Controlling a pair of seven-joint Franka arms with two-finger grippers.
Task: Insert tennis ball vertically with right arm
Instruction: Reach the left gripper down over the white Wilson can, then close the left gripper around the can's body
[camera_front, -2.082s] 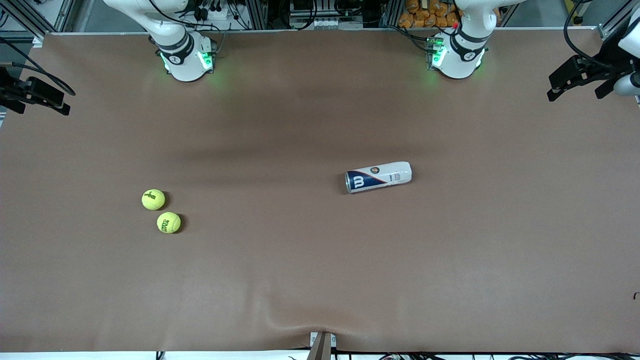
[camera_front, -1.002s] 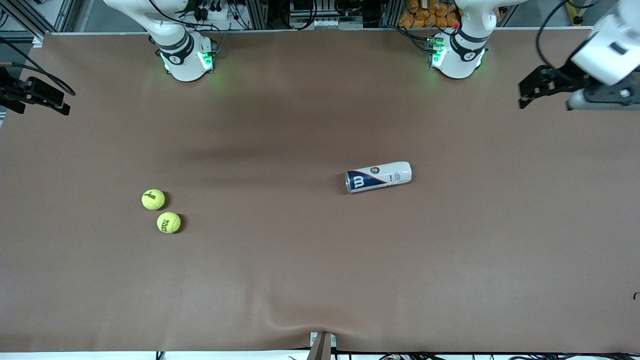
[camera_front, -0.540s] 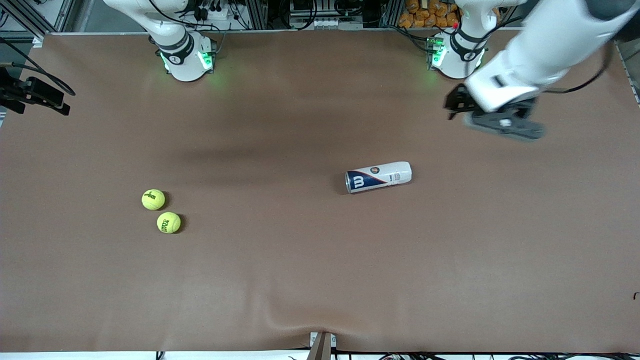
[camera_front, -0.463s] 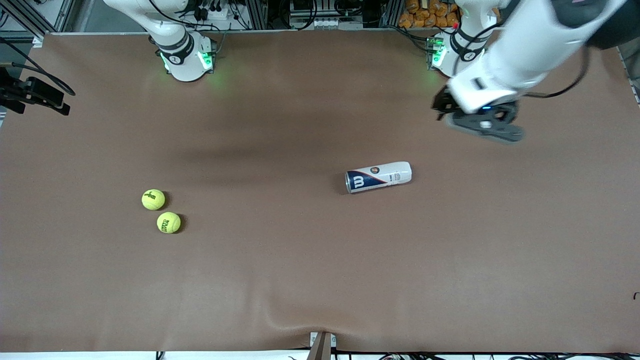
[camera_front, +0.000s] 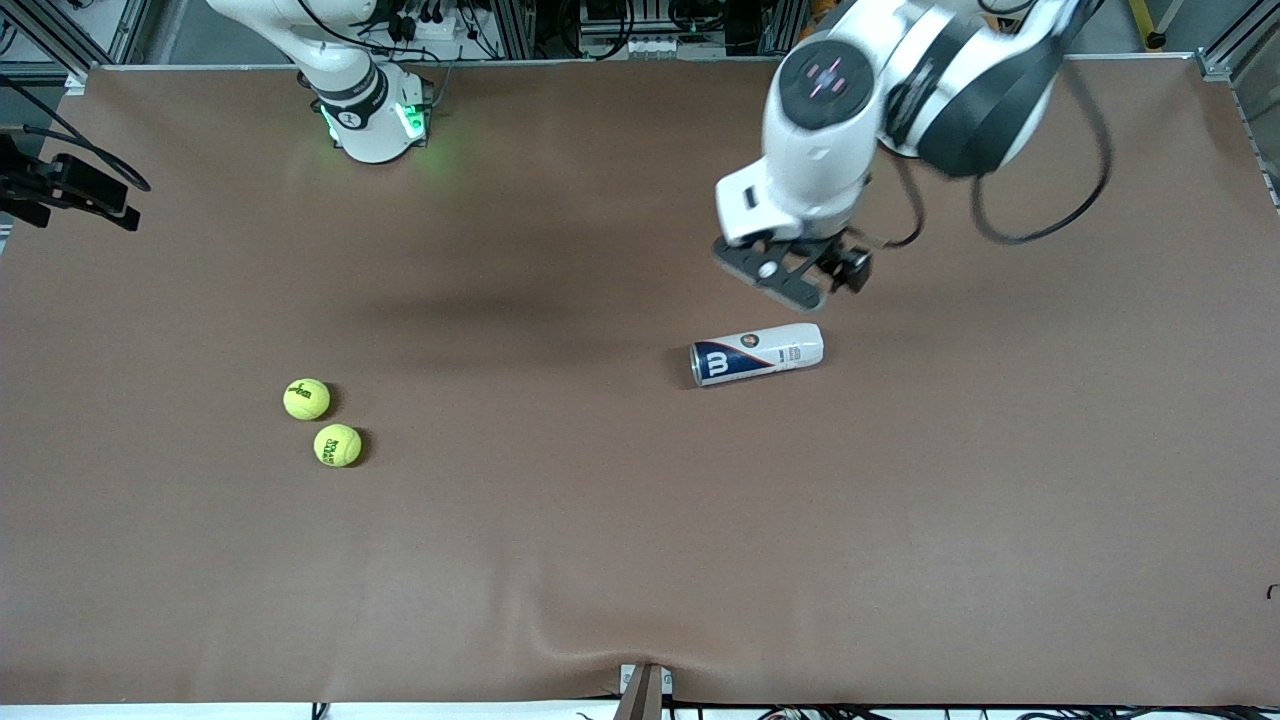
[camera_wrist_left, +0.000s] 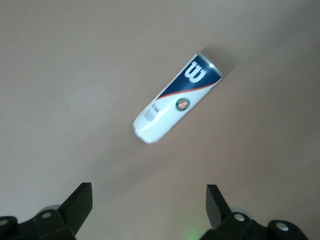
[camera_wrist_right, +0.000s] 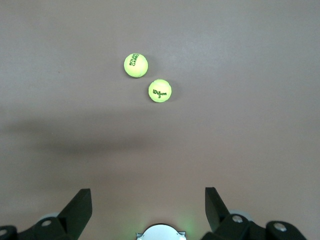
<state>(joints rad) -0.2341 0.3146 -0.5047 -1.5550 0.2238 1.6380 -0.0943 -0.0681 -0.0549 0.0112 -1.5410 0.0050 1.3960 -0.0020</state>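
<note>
- Front view: left gripper (camera_front: 800, 278), fingers spread wide, empty, hovers over table (camera_front: 640, 560) just beside the lying can (camera_front: 757, 354), likely to stand it upright.
- Right gripper (camera_wrist_right: 148, 212), open wide, empty, waits at the right arm's end of the table.
- Tennis balls (camera_front: 306, 399) (camera_front: 338, 445) lie almost touching, well apart from can.

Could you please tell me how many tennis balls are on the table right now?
2: one tennis ball toward the right arm's end, the other tennis ball beside it, nearer the front camera.

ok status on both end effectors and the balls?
Left end effector open, over table by lying can. Right end effector open, waiting. Two tennis balls untouched. Nothing in the way.
</note>
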